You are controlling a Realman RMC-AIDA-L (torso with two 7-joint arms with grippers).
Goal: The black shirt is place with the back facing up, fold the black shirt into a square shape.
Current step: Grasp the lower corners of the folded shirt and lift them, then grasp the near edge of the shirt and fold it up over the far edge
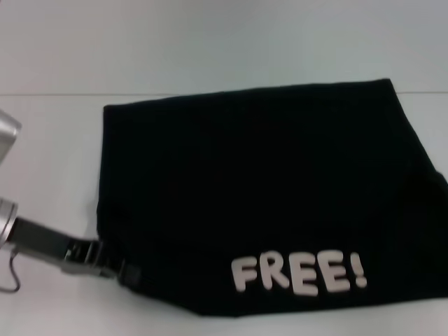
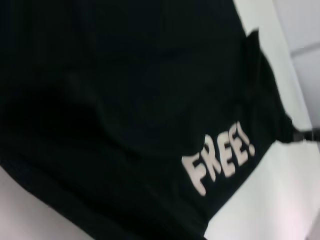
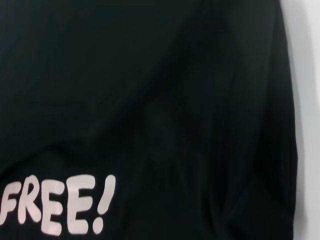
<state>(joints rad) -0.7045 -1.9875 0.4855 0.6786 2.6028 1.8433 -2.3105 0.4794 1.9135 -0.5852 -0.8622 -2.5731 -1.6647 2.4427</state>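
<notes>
- the black shirt (image 1: 266,196) lies spread on the white table (image 1: 210,49) as a folded, roughly four-sided slab, wider than it is deep, its far edge straight and its near edge slanting.
- cream "free!" lettering (image 1: 299,272) shows on the upper layer, close to the near edge and reading upright from the robot's side.
- the left gripper (image 1: 115,269) reaches in low from the left and meets the shirt at its near left corner; the silver arm runs out of sight behind it.
- its fingertips are dark against dark cloth, right at the hem, but they are pressed together, pinching the fabric.
- from those fingertips the shirt stretches away and to the right, and the lettering sits well off to the right of them along the same near edge.
- the left wrist view shows the shirt (image 2: 125,100) filling most of the picture, the lettering (image 2: 220,157) tilted, and bare table (image 2: 295,200) past the cloth's edge.
- the right wrist view looks onto the shirt (image 3: 175,100) with soft creases, the lettering (image 3: 57,204) at one corner, and a strip of table (image 3: 307,75) along one side.
- the right gripper itself does not show in any view, but its fingers are nearly shut, most likely on something.
</notes>
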